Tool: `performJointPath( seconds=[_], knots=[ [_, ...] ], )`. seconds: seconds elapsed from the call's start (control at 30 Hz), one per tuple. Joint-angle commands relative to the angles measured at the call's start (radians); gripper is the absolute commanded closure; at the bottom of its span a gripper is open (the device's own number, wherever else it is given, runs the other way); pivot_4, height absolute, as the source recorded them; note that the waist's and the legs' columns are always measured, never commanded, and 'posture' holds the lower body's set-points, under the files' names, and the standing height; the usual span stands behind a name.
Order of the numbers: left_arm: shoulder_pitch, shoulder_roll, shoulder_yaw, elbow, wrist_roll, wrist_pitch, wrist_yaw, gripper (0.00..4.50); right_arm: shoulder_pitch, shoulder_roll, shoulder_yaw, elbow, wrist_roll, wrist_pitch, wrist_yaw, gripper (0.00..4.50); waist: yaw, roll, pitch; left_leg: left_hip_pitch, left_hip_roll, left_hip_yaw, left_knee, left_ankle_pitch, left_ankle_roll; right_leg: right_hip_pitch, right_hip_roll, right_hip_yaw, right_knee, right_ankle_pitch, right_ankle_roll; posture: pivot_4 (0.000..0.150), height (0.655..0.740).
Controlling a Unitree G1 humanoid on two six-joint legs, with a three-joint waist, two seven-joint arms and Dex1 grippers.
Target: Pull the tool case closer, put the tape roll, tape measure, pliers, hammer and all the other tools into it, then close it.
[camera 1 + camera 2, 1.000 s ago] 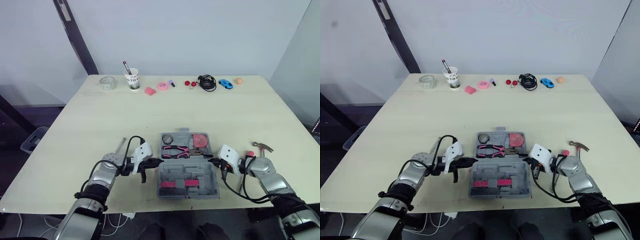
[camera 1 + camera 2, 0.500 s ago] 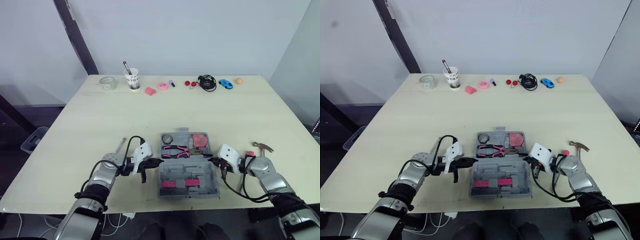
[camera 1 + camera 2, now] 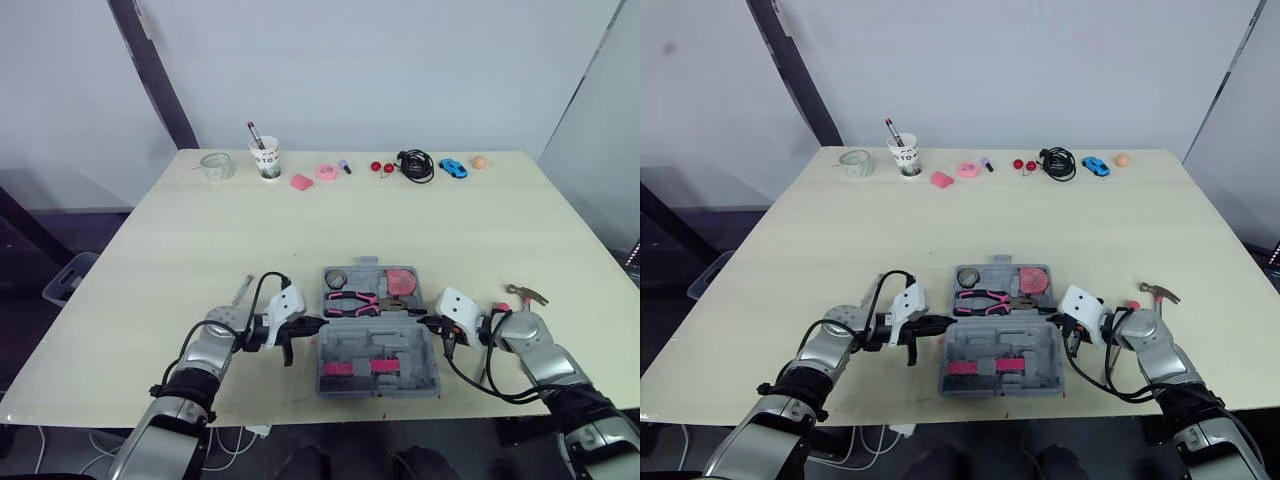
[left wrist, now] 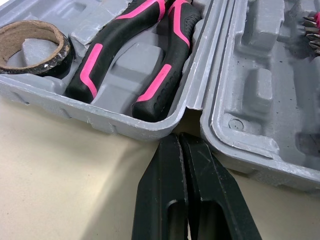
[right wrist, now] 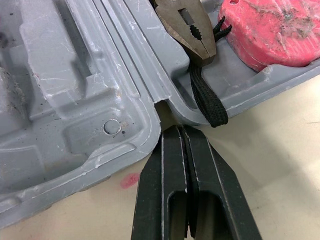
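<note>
Two claws pinched shut: I see left claw [image 4: 179, 136] and right claw [image 5: 181, 129] at the open tool case [image 3: 350, 345] hinge ends | case by tabletop [image 3: 300, 230] near edge, pliers [image 4: 161, 80] inside | hammer [image 3: 524, 293] outside, toward right edge

Open case [image 3: 1000, 350] sits between the jaws: left gripper [image 3: 945, 323] at one hinge end, right gripper [image 3: 1052, 321] at the other. The hammer [image 3: 1160, 292] lies to the right of the right jaws.

A pale wooden table [image 3: 300, 240] stands before a plain white wall [image 3: 400, 70], above dark floor [image 3: 20, 320].
</note>
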Motion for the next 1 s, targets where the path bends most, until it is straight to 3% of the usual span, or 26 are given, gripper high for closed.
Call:
performJointPath(
  seconds=[0.03,0.83,1.0],
  knots=[
    [0.002,-0.014,-0.028,0.018,0.027,0.003,0.006,4.38,0.016,-0.001,0.023,-0.031,0.007,0.010,0.023,4.48,0.001,0.000,0.000,0.000,0.000,0.000,0.000,0.000,0.000,0.000,0.000,0.000,0.000,0.000,0.000,0.150,0.7400],
    [0.025,0.002,-0.019,0.014,0.030,-0.006,0.011,4.38,0.028,-0.054,-0.004,-0.020,0.006,0.011,0.020,4.48,0.008,0.000,0.000,0.000,0.000,0.000,0.000,0.000,0.000,0.000,0.000,0.000,0.000,0.000,0.000,0.150,0.7400],
    [0.063,0.027,0.026,-0.044,-0.017,0.002,0.006,4.38,0.068,-0.050,-0.083,-0.073,0.100,0.018,0.015,4.48,0.007,0.000,0.000,0.000,0.000,0.000,0.000,0.000,0.000,0.000,0.000,0.000,-0.001,0.000,0.000,0.150,0.7400]
  ],
)
